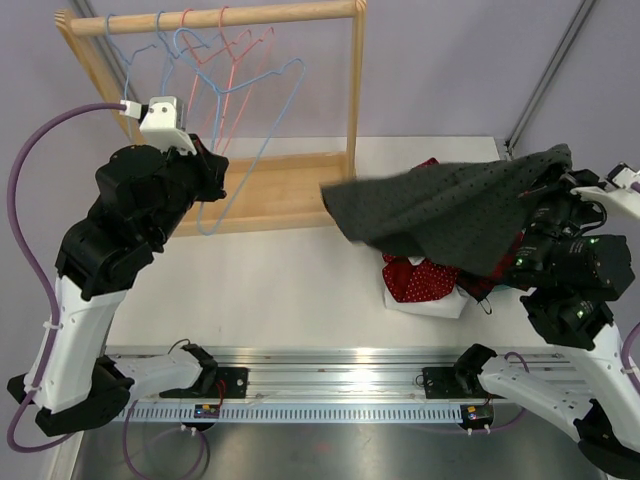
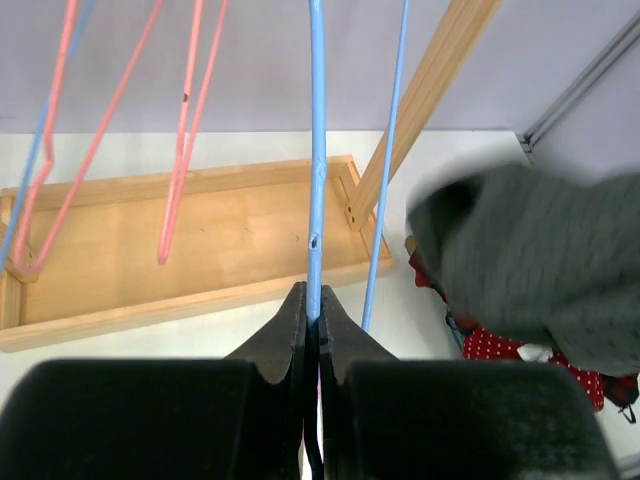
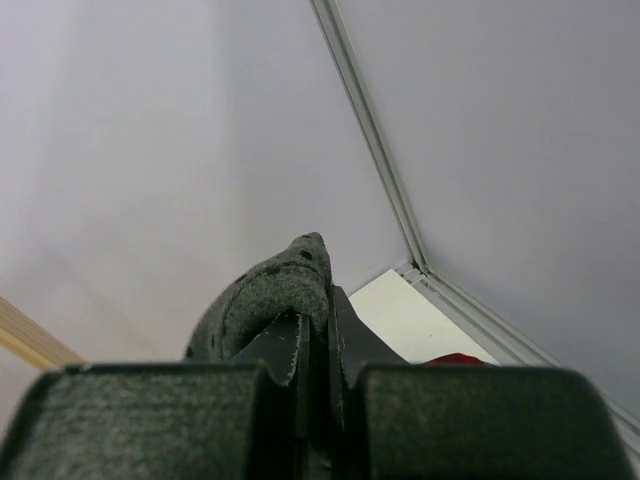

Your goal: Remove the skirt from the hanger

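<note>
The grey dotted skirt [image 1: 450,212] hangs in the air over the right side of the table, spread out to the left and clear of every hanger. My right gripper [image 1: 545,192] is shut on its upper right edge; the right wrist view shows the felt [image 3: 270,290] pinched between the jaws. My left gripper [image 1: 215,165] is shut on one sloping arm of a blue wire hanger [image 1: 255,125] that is held empty in the air in front of the wooden rack. In the left wrist view the blue wire [image 2: 316,200] runs up from my closed jaws, and the skirt [image 2: 540,260] is blurred at the right.
The wooden rack [image 1: 300,190] stands at the back left with several blue and pink wire hangers [image 1: 225,55] on its rail. A pile of red dotted and white clothes [image 1: 425,280] lies on the table under the skirt. A metal rail [image 1: 340,375] runs along the near edge.
</note>
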`<act>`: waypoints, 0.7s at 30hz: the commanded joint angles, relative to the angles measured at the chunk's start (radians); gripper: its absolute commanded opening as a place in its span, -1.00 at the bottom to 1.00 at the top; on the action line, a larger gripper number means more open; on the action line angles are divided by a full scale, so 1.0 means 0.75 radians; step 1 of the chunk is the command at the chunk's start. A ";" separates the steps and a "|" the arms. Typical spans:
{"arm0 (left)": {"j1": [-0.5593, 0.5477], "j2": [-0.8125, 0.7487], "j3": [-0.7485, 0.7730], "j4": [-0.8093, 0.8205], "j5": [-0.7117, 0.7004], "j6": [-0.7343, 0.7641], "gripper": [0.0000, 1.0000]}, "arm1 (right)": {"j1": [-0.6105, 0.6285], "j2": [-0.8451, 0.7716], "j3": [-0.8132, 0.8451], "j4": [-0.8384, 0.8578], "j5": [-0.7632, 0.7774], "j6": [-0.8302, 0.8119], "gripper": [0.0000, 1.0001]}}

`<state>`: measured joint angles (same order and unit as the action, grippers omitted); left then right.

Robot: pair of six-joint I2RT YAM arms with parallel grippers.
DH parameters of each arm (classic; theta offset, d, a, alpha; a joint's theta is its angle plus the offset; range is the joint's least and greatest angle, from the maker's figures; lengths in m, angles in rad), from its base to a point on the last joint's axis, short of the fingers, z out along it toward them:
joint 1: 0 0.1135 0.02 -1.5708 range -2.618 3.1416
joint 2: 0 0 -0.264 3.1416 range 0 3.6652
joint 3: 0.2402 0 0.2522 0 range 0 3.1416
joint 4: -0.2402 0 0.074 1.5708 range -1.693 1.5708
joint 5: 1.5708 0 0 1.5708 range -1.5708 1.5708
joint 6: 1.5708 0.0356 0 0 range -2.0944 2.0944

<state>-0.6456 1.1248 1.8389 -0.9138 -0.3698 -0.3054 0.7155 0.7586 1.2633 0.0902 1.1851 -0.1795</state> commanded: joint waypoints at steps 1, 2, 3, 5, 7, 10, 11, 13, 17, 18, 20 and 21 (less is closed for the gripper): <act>0.006 -0.029 -0.002 0.114 -0.035 0.002 -1.00 | -0.007 0.052 0.050 0.086 0.026 -0.086 -1.00; 0.006 -0.025 0.000 0.116 -0.028 0.004 -1.00 | -0.009 0.064 0.040 0.088 0.021 -0.102 -1.00; 0.006 -0.021 0.002 0.116 -0.022 0.002 -1.00 | -0.015 0.089 0.032 0.094 0.019 -0.123 -1.00; 0.006 -0.015 0.002 0.120 -0.016 0.000 -1.00 | -0.064 0.124 0.021 0.050 0.019 -0.133 -1.00; 0.004 -0.007 0.009 0.126 -0.010 0.002 -1.00 | -0.137 0.171 0.017 -0.138 -0.034 0.009 -1.00; 0.006 0.016 0.035 0.124 -0.002 0.010 -1.00 | -0.385 0.234 -0.007 -0.569 -0.301 0.431 -1.00; 0.006 0.032 0.055 0.124 0.000 0.010 -1.00 | -0.462 0.252 -0.040 -0.623 -0.383 0.513 -1.00; 0.006 0.059 0.082 0.120 0.000 0.031 -1.00 | -0.626 0.308 -0.164 -0.701 -0.628 0.698 -1.00; 0.006 0.151 0.174 0.106 -0.012 0.080 -1.00 | -0.735 0.400 -0.377 -0.718 -1.025 0.924 -1.00; 0.006 0.208 0.233 0.086 -0.012 0.090 -1.00 | -0.735 0.406 -0.422 -0.659 -1.216 0.969 -0.91; 0.006 0.257 0.287 0.075 -0.004 0.117 -1.00 | -0.735 0.408 -0.559 -0.581 -1.391 1.018 -0.41; 0.006 0.304 0.309 0.071 -0.004 0.131 -1.00 | -0.733 0.400 -0.657 -0.491 -1.544 1.053 0.47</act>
<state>-0.6449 1.2976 1.9995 -0.8948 -0.3721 -0.2581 0.1654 1.0885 0.8616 -0.3489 0.3985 0.4530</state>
